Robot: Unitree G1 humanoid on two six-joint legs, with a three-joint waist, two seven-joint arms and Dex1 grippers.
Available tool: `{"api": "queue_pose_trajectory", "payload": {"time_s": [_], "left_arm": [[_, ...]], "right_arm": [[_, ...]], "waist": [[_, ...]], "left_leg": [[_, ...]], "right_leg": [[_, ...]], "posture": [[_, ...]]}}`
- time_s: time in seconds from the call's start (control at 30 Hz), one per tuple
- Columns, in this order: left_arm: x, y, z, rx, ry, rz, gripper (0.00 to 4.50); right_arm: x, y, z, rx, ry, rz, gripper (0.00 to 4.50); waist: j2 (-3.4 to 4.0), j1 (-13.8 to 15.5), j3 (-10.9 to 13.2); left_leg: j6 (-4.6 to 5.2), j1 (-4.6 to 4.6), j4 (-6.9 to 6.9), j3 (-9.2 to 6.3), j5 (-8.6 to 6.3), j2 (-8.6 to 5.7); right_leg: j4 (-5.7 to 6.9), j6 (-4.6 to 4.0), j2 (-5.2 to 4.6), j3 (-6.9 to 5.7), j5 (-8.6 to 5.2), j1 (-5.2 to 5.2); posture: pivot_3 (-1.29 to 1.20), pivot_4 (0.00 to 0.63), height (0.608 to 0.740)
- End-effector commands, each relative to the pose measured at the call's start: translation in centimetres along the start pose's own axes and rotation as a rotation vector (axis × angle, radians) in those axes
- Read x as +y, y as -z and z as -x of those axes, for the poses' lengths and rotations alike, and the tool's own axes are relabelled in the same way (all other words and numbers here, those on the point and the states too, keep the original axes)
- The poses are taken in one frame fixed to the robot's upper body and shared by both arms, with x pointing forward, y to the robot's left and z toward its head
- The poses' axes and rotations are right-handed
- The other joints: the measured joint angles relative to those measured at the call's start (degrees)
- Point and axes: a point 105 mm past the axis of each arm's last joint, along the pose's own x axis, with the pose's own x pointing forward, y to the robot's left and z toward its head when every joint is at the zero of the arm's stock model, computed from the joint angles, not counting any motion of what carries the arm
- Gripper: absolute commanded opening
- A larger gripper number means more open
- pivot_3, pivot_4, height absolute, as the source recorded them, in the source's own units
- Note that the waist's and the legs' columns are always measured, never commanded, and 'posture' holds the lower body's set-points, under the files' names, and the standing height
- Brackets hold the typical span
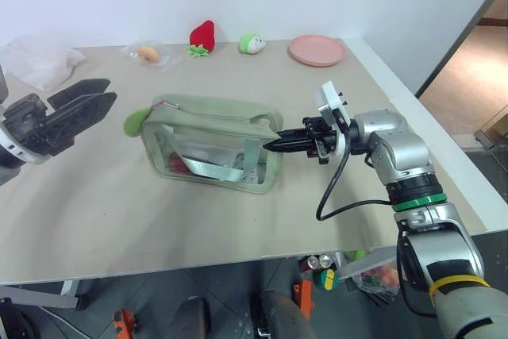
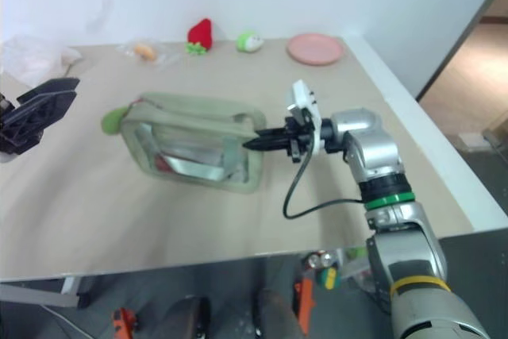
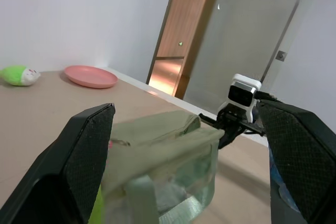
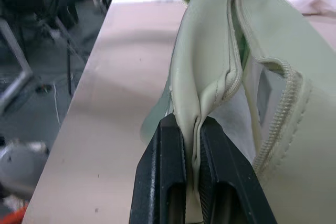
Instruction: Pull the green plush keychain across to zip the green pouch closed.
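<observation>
We see the pouch (image 1: 213, 142) lying on the desk (image 1: 119, 212), with our right pincer (image 1: 268, 146) clenched on the fabric at its right end. The keychain (image 1: 133, 121) hangs at the pouch's left end, and our left pincer (image 1: 101, 98) waits just left of it, fingers spread and grasping nothing.

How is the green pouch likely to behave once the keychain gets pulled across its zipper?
Probably floppy: the green pouch has soft fabric that creases where the right gripper pinches its end. It likely slides on the smooth table unless that end is held. The green plush keychain looks soft, so it may squash when gripped.
</observation>
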Motion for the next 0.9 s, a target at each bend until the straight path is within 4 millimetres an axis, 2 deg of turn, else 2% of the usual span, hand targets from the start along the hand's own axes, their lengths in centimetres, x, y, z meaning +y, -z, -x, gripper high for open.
{"api": "queue_pose_trajectory", "payload": {"time_s": [0.03, 0.1, 0.3, 0.43, 0.57, 0.7, 0.9], "left_arm": [[-0.3, -1.3, 0.4, -0.018, -0.011, -0.041, 4.50], [-0.3, -1.3, 0.5, -0.017, -0.018, -0.041, 4.50], [0.2, -1.1, 1.8, 0.000, -0.075, -0.038, 4.50], [1.2, -0.3, 3.6, 0.030, -0.151, -0.013, 4.50], [1.7, 1.0, 4.5, 0.079, -0.181, 0.007, 4.50], [1.4, 2.1, 4.5, 0.134, -0.172, 0.016, 4.50], [0.1, 4.1, 3.7, 0.273, -0.093, -0.004, 4.50]], "right_arm": [[0.0, -3.2, 0.5, -0.108, -0.025, 0.093, 0.03], [0.1, -3.6, 0.5, -0.122, -0.035, 0.100, 0.03], [0.5, -2.3, 0.2, -0.068, -0.052, 0.113, 0.03], [0.9, -1.6, 0.1, -0.020, -0.065, 0.139, 0.03], [1.5, 0.0, -0.1, 0.037, -0.096, 0.139, 0.03], [1.6, 1.1, -0.4, 0.071, -0.093, 0.140, 0.03], [1.5, 1.3, -0.5, 0.073, -0.084, 0.143, 0.03]], "waist": [[0.00, 0.01, 0.00], [0.00, 0.01, 0.00], [0.00, -0.01, 0.00], [0.01, -0.02, 0.01], [0.01, 0.02, 0.00], [0.00, -0.01, 0.00], [0.00, -0.03, 0.00]], "left_leg": [[0.00, -0.01, 0.00, 0.00, 0.00, 0.00], [0.00, -0.01, -0.02, -0.02, 0.00, 0.01], [0.00, -0.02, -0.02, -0.02, 0.00, 0.02], [0.00, 0.01, -0.04, -0.01, 0.00, 0.03], [0.00, 0.00, -0.05, -0.01, 0.00, 0.05], [0.00, 0.03, -0.04, -0.02, 0.00, 0.06], [-0.01, 0.10, -0.03, 0.00, 0.00, 0.14]], "right_leg": [[0.00, 0.00, -0.02, 0.00, -0.01, 0.00], [-0.01, 0.02, -0.04, 0.01, -0.02, 0.00], [-0.01, 0.04, -0.09, 0.04, -0.03, -0.02], [0.00, 0.01, -0.08, 0.02, -0.04, -0.02], [0.00, 0.00, -0.09, -0.03, -0.05, -0.02], [0.00, 0.00, -0.10, 0.00, -0.04, -0.01], [0.00, -0.03, -0.09, 0.01, 0.01, -0.01]], "posture": [[0.00, 0.150, 0.740], [0.00, 0.150, 0.740], [0.00, 0.150, 0.740], [0.00, 0.150, 0.740], [0.00, 0.150, 0.740], [0.00, 0.150, 0.740], [0.00, 0.150, 0.740]]}}
